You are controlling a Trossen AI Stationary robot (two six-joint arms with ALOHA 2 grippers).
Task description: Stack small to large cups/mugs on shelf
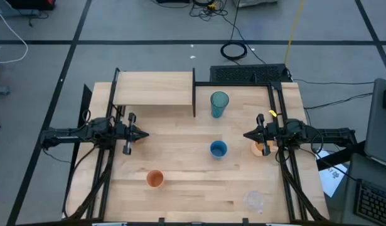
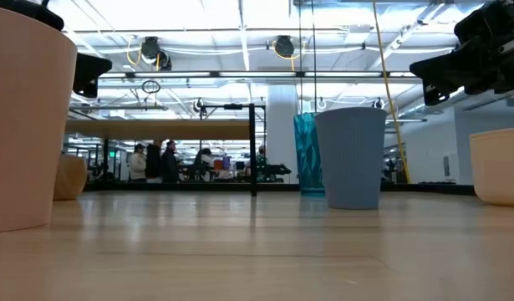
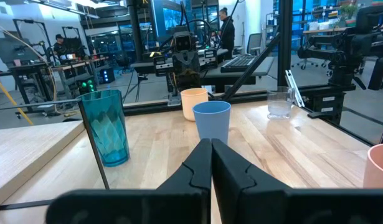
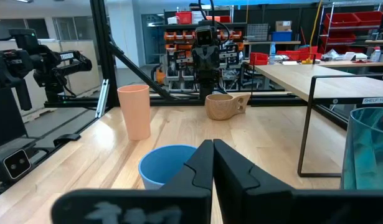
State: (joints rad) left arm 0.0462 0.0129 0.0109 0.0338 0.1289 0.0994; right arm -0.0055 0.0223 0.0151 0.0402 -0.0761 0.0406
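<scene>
I am reading the table as a clock, twelve at its far edge, and starting at the near edge. Nothing is stacked yet; the cups are lying scattered and well apart, which I judge is how they are laid out for me to sort by size.

At about seven o'clock the orange cup is standing alone. At about five o'clock a clear cup is sitting near the edge, too faint for me to say much about it.

At the centre the shorter blue cup is standing upright, directly between my two grippers. My left gripper is hovering at nine o'clock with its fingers pressed together, gripping nothing and touching nothing. My right gripper is hovering at three o'clock, fingers likewise closed and empty. Both are pointing inward at the blue cup, which I take to be a resting pose. A peach-orange mug is sitting just beside my right gripper, partly under the arm. A tan handled mug is showing below my left arm.

Farther out, at about one o'clock, the teal tumbler is standing just beside the black frame. The shelf is lying at eleven o'clock, its board bare.
</scene>
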